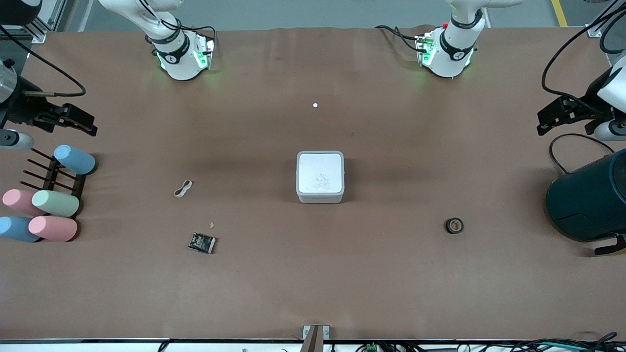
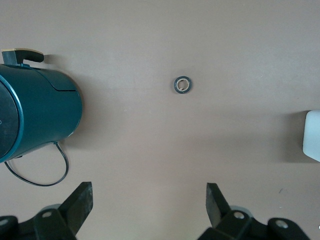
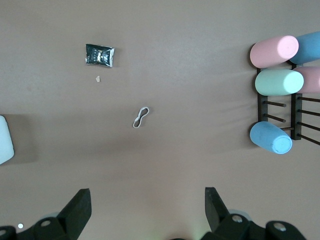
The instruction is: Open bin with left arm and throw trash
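The white bin [image 1: 320,177] sits mid-table with its lid down flat, well apart from both claws.

The left gripper [image 1: 557,116] hangs at the left arm's end of the table, above the dark teal container [image 1: 589,200]. Its own wrist camera shows the left gripper [image 2: 148,202] with fingers [image 2: 80,200] spread wide and nothing between them. Ahead of that claw lies the black tape roll [image 2: 183,84], apart from it, with a corner of the bin at the picture's edge. The front view places the roll [image 1: 454,225] nearer the camera than the bin.

The right gripper [image 1: 73,120] waits at the right arm's end, over the rack of pastel cylinders [image 1: 49,210]. Its wrist view shows the right gripper [image 3: 148,202] equally agape and empty. The beige rubber band [image 3: 140,117] lies ahead of it, and the crumpled black wrapper [image 3: 99,55] farther off with a small crumb [image 3: 98,78] beside it. Both the front view and the right wrist view show the tiny white dot [image 1: 315,105].
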